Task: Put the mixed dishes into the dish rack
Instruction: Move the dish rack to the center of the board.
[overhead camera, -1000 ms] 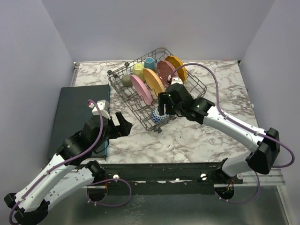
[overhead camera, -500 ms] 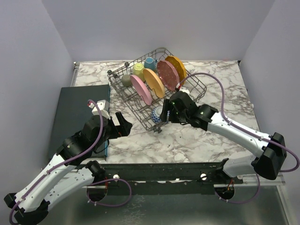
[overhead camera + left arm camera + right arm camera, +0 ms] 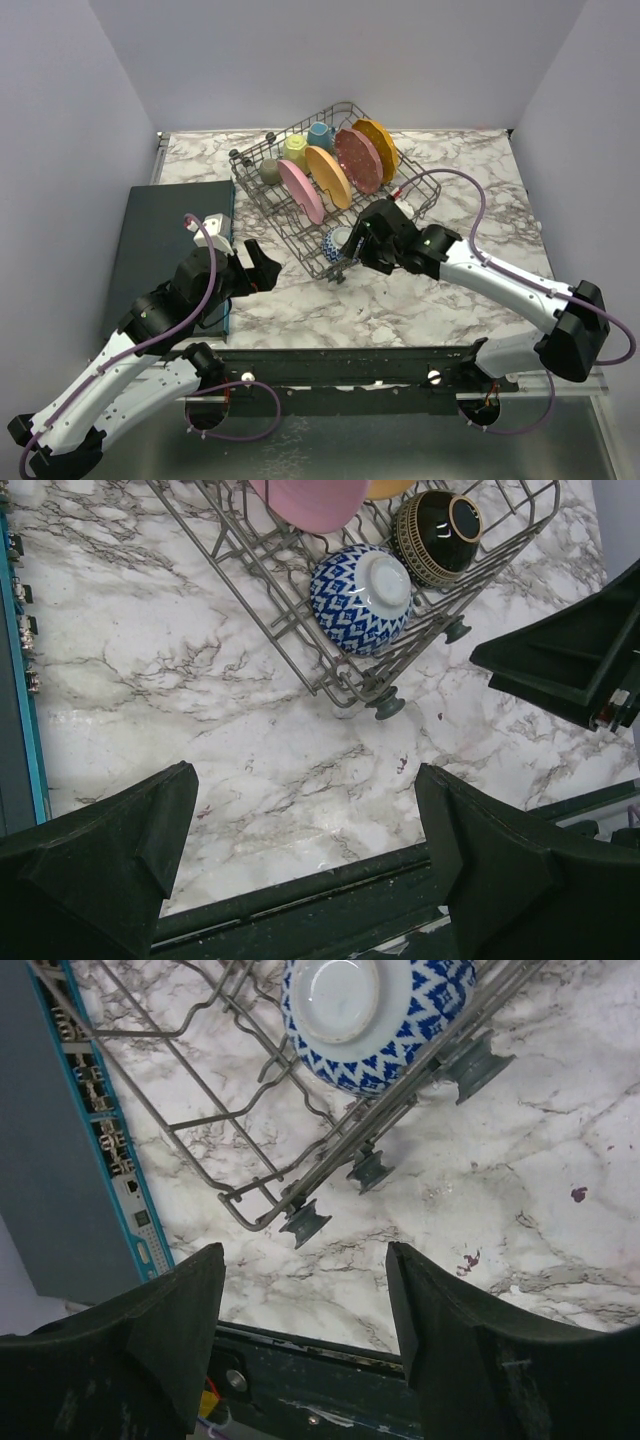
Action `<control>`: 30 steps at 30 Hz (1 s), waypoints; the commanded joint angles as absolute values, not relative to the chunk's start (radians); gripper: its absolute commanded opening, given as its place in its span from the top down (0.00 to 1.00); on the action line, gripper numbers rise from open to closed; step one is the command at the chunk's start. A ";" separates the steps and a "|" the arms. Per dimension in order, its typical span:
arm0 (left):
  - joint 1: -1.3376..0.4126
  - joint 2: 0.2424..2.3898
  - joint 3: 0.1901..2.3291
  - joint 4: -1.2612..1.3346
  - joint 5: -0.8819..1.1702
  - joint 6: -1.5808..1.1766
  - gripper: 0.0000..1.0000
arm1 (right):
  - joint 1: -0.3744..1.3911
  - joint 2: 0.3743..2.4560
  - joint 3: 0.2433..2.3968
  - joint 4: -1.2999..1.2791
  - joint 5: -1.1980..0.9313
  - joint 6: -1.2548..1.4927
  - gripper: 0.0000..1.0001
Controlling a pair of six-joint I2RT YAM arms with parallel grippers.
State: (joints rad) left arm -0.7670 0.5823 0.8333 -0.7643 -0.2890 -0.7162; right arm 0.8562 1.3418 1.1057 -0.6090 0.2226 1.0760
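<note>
Marbled surface (image 3: 400,300): blue-patterned bowl (image 3: 361,598) rests foot-up in dish rack (image 3: 270,205), frame centre (presumably to drain); left claw (image 3: 305,810), right claw (image 3: 305,1280) both apart, empty.

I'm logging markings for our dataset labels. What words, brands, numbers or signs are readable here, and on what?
No readable text in any view.
dark mat: small printed marks along its teal edge, too small to read.
blue-patterned bowl: diamond pattern only, no lettering.
dish rack: no label visible.
</note>
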 commanded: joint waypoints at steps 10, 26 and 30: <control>-0.761 0.569 0.822 -0.750 -0.301 -0.707 0.01 | 0.859 1.467 1.133 -0.685 0.223 1.312 0.39; -0.761 0.565 0.823 -0.750 -0.301 -0.707 0.01 | 0.858 1.558 1.196 -0.659 0.284 1.340 0.44; -0.761 0.563 0.823 -0.750 -0.301 -0.707 0.01 | 0.856 1.582 1.210 -0.649 0.301 1.336 0.45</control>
State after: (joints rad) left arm -0.7670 0.5739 0.8280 -0.7643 -0.2890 -0.7166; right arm 0.8562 1.5570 1.1751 -0.6525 0.2420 1.3243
